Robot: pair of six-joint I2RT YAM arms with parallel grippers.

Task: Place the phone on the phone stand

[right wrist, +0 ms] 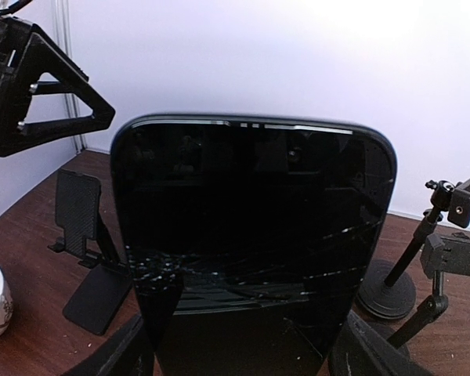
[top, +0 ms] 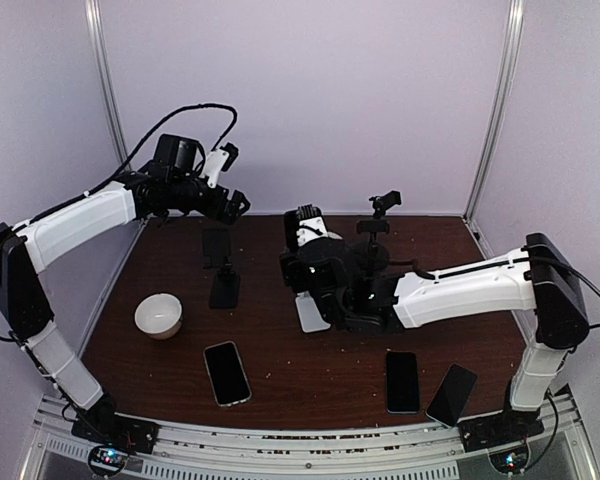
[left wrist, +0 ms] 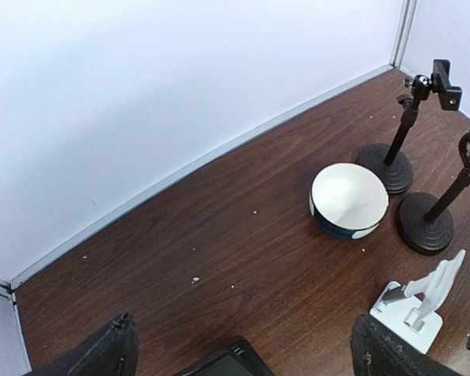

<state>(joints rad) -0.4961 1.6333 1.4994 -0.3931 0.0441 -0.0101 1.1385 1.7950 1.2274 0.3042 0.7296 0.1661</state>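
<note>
My right gripper (right wrist: 239, 354) is shut on a black phone (right wrist: 251, 235) with a cracked screen. The phone stands upright and fills most of the right wrist view. In the top view this gripper (top: 312, 275) hovers just above a white phone stand (top: 312, 314). My left gripper (top: 235, 205) is open at the back left, above an empty black phone stand (top: 223, 288). The left wrist view shows that stand's top edge (left wrist: 227, 362) between the spread fingers (left wrist: 102, 352), untouched.
Three more phones lie flat near the front edge (top: 226, 372), (top: 402, 381), (top: 451, 394). A white bowl (top: 159, 315) sits at the left. Two black pole stands (top: 384, 205), (top: 372, 240) rise at the back right, and a white round dish (left wrist: 348, 200) sits beside them.
</note>
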